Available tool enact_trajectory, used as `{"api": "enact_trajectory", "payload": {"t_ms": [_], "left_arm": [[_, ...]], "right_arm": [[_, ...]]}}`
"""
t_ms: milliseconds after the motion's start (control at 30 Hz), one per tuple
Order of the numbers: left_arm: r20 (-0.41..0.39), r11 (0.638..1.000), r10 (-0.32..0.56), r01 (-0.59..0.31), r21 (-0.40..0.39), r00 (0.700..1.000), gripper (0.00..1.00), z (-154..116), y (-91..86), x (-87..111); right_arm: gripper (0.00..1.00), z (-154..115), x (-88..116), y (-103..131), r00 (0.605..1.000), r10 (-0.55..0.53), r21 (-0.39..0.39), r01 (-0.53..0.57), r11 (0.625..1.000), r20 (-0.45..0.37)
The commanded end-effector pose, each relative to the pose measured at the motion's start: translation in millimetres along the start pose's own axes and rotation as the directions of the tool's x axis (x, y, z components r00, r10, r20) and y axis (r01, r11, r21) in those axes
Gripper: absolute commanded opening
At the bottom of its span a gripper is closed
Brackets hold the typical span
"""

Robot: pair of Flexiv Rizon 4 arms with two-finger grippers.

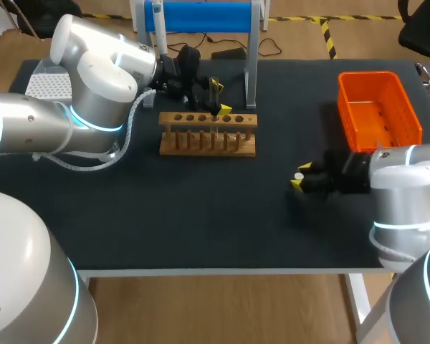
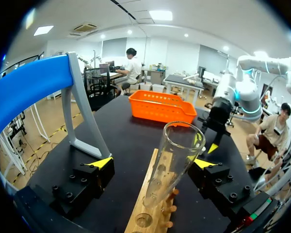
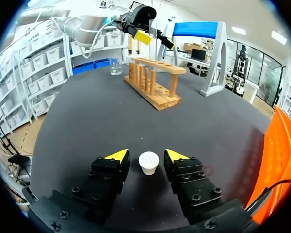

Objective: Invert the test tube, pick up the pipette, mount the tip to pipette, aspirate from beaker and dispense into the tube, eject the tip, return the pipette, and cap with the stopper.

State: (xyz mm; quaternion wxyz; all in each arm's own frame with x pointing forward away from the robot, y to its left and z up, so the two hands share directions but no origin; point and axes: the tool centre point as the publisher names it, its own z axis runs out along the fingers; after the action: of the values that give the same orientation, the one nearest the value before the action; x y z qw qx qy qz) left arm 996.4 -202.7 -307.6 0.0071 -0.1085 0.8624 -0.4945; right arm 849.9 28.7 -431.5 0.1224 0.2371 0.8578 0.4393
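Observation:
A clear glass test tube [image 2: 177,145] stands mouth up in the wooden rack [image 1: 208,143], leaning a little. My left gripper [image 1: 219,97] hangs over the rack, open wide, its fingers on either side of the tube; in the left wrist view the tube leans near one of this gripper's [image 2: 153,163] fingers. A small white stopper [image 3: 148,163] rests on the black table between the fingers of my right gripper [image 3: 147,155], with a thin gap on each side. In the head view that gripper [image 1: 300,176] sits low, right of centre. A glass beaker [image 3: 115,66] stands beyond the rack [image 3: 155,92].
A blue-topped pipette stand [image 1: 201,14] rises behind the rack. An orange basket [image 1: 378,111] sits at the back right, close beside my right arm. A white perforated tip box [image 1: 49,84] lies at the back left, partly behind my left arm.

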Motion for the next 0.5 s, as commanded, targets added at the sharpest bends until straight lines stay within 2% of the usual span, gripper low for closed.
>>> {"api": "enact_trajectory", "payload": {"t_ms": [33, 133, 167, 200, 233, 367, 500], "left_arm": [[0.001, 1.0, -0.001, 0.001, -0.001, 1.0, 1.0, 0, -0.3, 0.2], [0.001, 1.0, -0.001, 0.001, -0.001, 1.0, 1.0, 0, -0.3, 0.2], [0.001, 1.0, -0.001, 0.001, -0.001, 1.0, 1.0, 0, -0.3, 0.2], [0.001, 1.0, -0.001, 0.001, -0.001, 1.0, 1.0, 0, -0.3, 0.2], [0.001, 1.0, -0.001, 0.001, -0.001, 1.0, 1.0, 0, -0.3, 0.2], [0.001, 1.0, -0.001, 0.001, -0.001, 1.0, 1.0, 0, -0.3, 0.2], [0.001, 1.0, -0.001, 0.001, -0.001, 1.0, 1.0, 0, -0.3, 0.2]], "right_arm": [[0.41, 1, 1, -1, 1.0, 0.001, -0.004, -0.001, 1.0, 0.005], [0.33, 1, 1, -1, 1.0, 0.0, -0.003, 0.0, 1.0, 0.008], [0.25, 1, 1, -1, 1.0, 0.0, -0.003, 0.0, 1.0, 0.009], [0.1, 1, 1, -1, 1.0, -0.002, -0.002, 0.002, 1.0, 0.013], [0.0, 0, 0, -1, 1.0, -0.003, -0.001, 0.003, 1.0, 0.015], [0.0, 0, -1, -2, 1.0, -0.001, 0.001, 0.001, 1.0, 0.019], [0.0, -12, 1, 11, 1.0, 0.006, -0.03, -0.006, 1.0, 0.009]]}}
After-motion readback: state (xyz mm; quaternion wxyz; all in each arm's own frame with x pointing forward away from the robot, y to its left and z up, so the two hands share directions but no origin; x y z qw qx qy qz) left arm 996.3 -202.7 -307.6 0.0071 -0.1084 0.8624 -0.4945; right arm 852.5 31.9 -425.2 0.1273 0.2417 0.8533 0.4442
